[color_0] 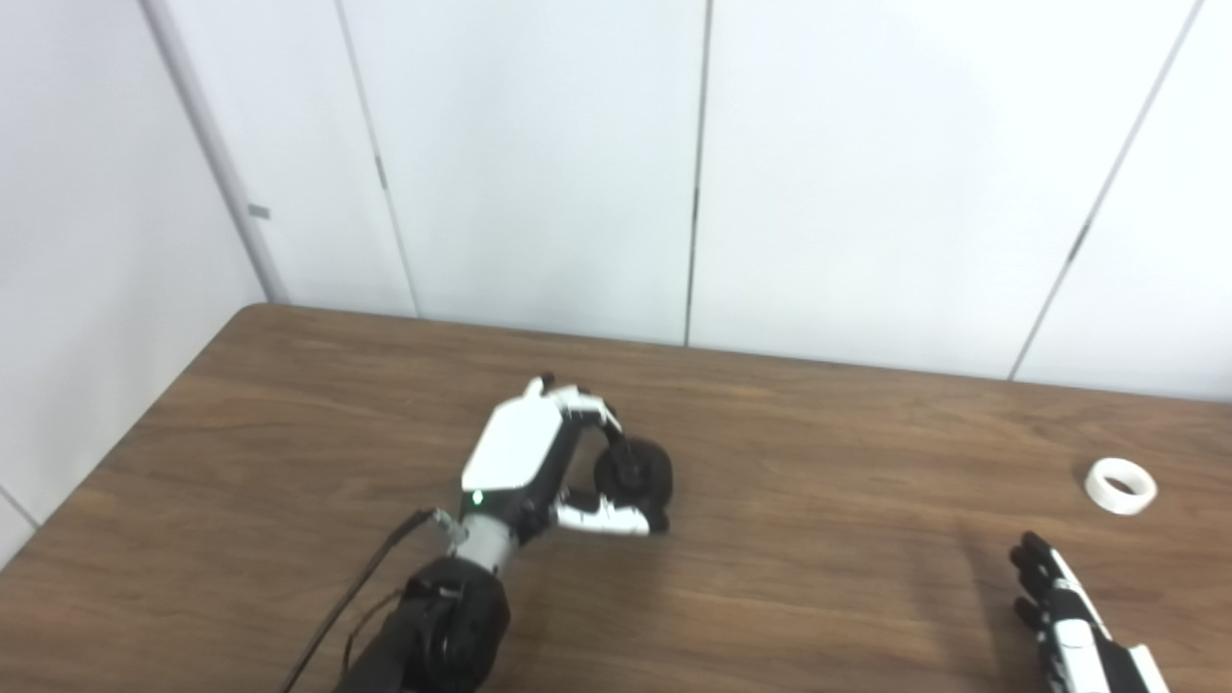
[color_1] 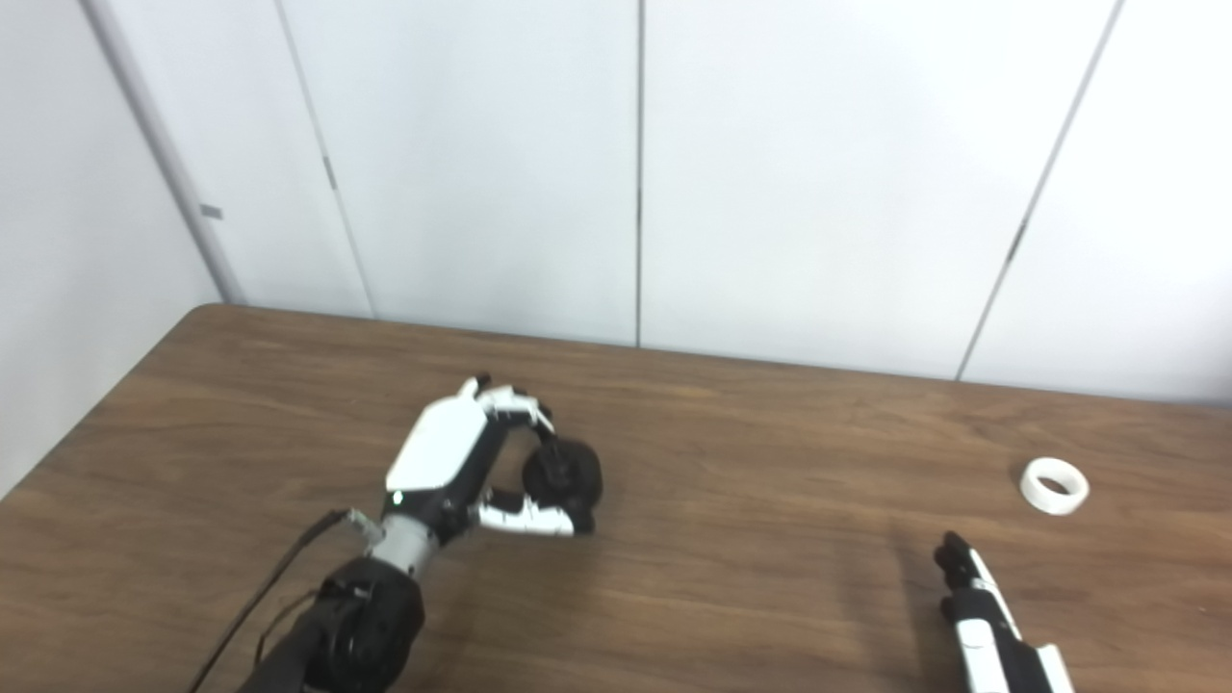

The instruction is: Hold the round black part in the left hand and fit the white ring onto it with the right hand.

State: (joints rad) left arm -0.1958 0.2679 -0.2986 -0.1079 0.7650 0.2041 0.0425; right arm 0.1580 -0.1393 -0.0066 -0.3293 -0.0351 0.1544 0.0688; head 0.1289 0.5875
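Left eye view: the left hand [color_0: 539,462] sits mid-tabletop [color_0: 818,597], fingers and thumb clamped around the round black part [color_0: 635,472], whose near side is partly hidden behind the thumb. The white ring [color_0: 1120,485] lies flat near the tabletop's right edge. The right hand [color_0: 1064,616] pokes in at the bottom right corner, mostly cut off, holding nothing, fingers stretched out.

Right eye view: same grip on the black part, contact points hard to make out. About as much of the right hand shows here.
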